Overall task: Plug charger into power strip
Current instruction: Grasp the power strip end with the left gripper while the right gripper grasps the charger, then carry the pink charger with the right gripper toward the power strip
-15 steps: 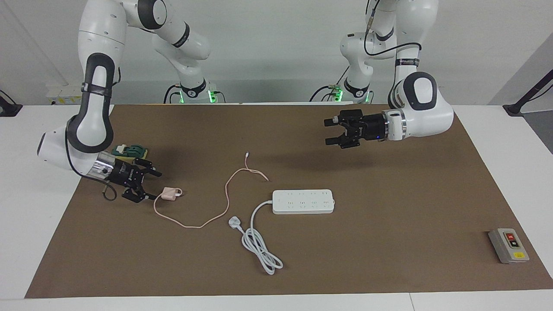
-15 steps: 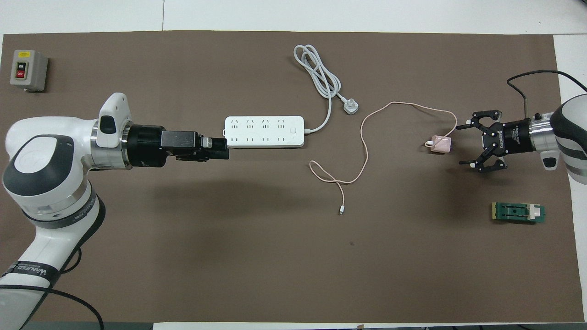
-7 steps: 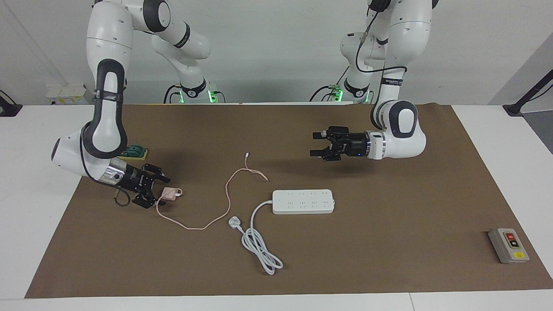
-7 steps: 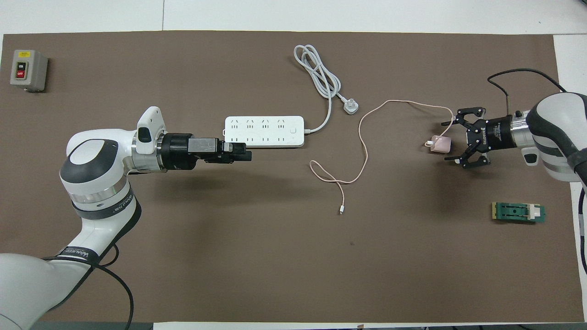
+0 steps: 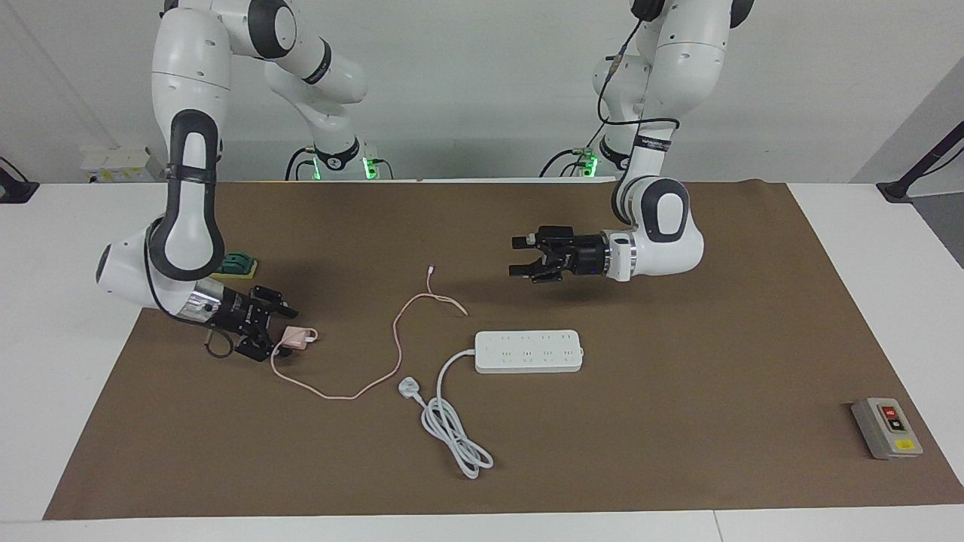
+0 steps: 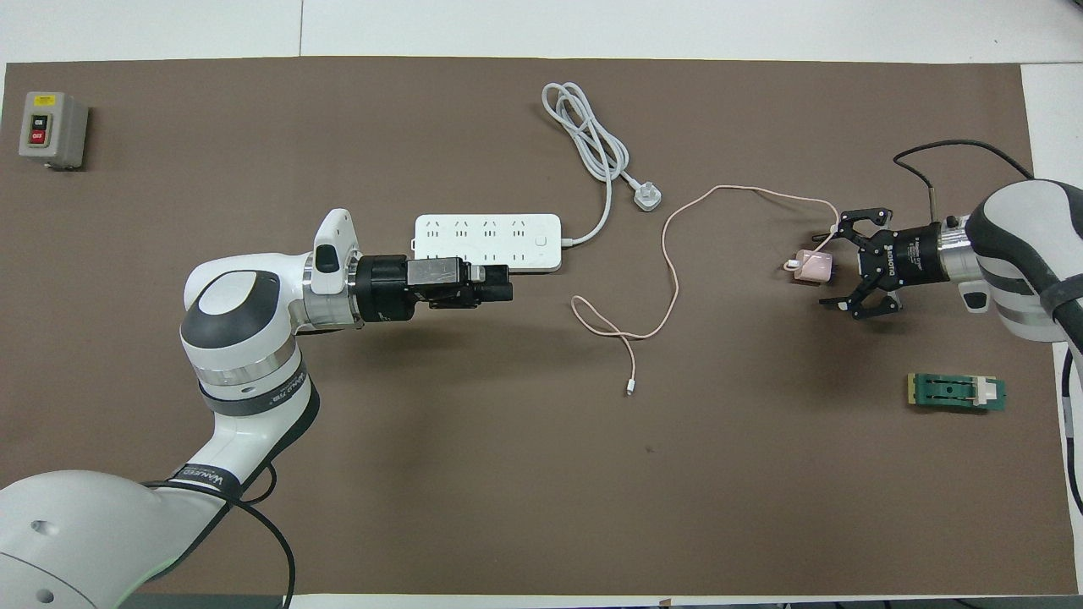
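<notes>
Facing view shows the right gripper (image 5: 277, 330) low over the brown mat (image 5: 678, 421) at the right arm's end of the desk (image 5: 45, 361), its fingers spread wide; the charger (image 5: 297, 338), a small pale pink cube, lies on the mat at the mouth of those fingers, between their tips; one finger reaches along each side of it, and whether either tip touches it cannot be told; the overhead view has the same gripper (image 6: 833, 269) splayed, with the cube (image 6: 811, 266) just at its tips. Out from the charger, away from the right gripper, its thin pink cable (image 5: 376, 376) runs in loose curves across the mat toward the middle and ends in a tiny white connector (image 5: 430, 267). A green block (image 5: 239, 263) sits on the mat near the right gripper, nearer to the robots than it.

Over the mat's middle hangs the left gripper (image 5: 520, 257), raised and pointing toward the right arm's end, its fingers parted and holding nothing; the power strip (image 5: 529, 351) lies flat on the mat below it and farther from the robots, sockets up, untouched, with the charger well apart from it; in the overhead view this gripper (image 6: 506, 284) overlaps the strip's nearer edge (image 6: 486, 243). From the strip's end toward the right gripper its thick white cord (image 5: 452, 429) leads to a loose coil and a white three-pin plug (image 5: 408, 389). Well apart from the left gripper, at the left arm's end of the mat, stands a grey button box (image 5: 886, 428).
</notes>
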